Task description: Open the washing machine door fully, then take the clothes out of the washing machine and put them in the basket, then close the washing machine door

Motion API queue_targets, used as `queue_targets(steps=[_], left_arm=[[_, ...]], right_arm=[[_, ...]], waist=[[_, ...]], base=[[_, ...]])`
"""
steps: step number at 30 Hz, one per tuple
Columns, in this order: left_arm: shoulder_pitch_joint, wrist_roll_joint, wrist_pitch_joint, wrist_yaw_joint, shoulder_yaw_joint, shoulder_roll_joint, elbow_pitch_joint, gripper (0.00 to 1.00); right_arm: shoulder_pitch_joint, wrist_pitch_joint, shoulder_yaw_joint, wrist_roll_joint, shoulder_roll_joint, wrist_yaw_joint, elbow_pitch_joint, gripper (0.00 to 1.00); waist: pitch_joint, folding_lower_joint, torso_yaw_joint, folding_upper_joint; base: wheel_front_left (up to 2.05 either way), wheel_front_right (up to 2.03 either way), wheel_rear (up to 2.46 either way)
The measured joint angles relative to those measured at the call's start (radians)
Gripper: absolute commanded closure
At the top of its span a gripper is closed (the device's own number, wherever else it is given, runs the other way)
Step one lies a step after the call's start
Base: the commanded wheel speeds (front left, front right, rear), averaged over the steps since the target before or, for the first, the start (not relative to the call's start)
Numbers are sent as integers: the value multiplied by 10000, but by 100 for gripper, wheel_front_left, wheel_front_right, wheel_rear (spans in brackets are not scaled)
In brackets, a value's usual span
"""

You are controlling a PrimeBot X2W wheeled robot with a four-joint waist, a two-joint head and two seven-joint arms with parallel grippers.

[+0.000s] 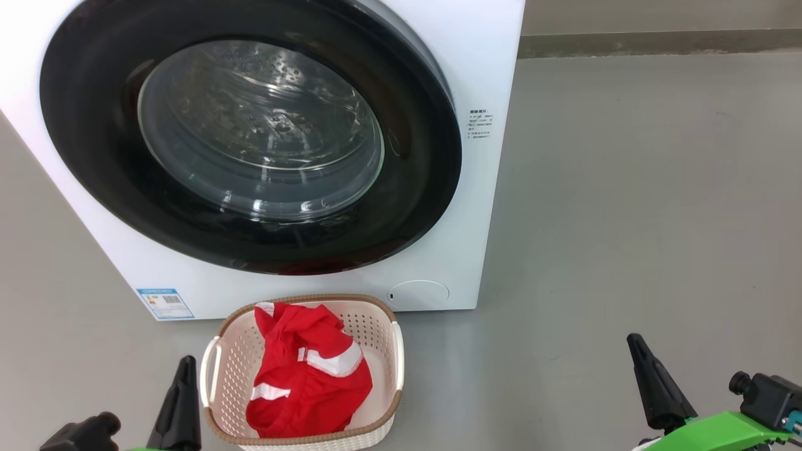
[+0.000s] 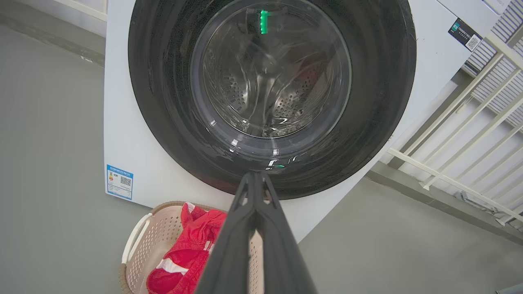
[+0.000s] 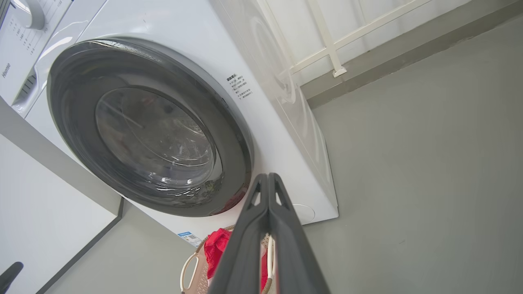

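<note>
Now the left hand (image 2: 254, 176) and right hand (image 3: 267, 177) are pinched closed and empty, clothes (image 1: 307, 376) in the basket (image 1: 237, 366).

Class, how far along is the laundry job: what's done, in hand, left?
Done: the clothes lie in the basket, and the door looks shut on the washing machine. In hand: nothing; the left gripper and right gripper are shut, empty. Left: seemingly nothing.
</note>
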Motion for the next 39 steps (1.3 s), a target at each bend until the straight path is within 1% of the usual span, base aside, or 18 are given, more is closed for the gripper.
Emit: queue_targets(steps=[2,5,8,24,27,39], left_arm=[[-8,-215,73,-81,36,-19,73,100],[-11,-385,81,-90,84,-46,142,100],[-21,-794,169,-232,174,-98,240,100],[-242,-2236,481,-439,541,-236,673,100],[-261,-2522,523,-579,617,-257,757,100],[-456,-3634,784,-865,918,-426,1122,100]], right_arm=[[-68,0,0,182,-12,0,33,100],[-81,2,-2,443,-23,0,100,100],[-87,65,-4,821,-31,0,213,100],[-276,178,-33,2466,-82,0,631,100],[-332,180,-48,2754,-88,-4,727,100],[-500,268,-119,4017,-105,-6,1060,100]], waist=[[3,0,0,0],[7,0,0,0],[14,0,0,0],[40,-1,1,0],[45,0,1,0],[66,-1,1,0]], base=[[0,0,0],[0,0,0],[0,0,0],[0,0,0],[0,0,0],[0,0,0]])
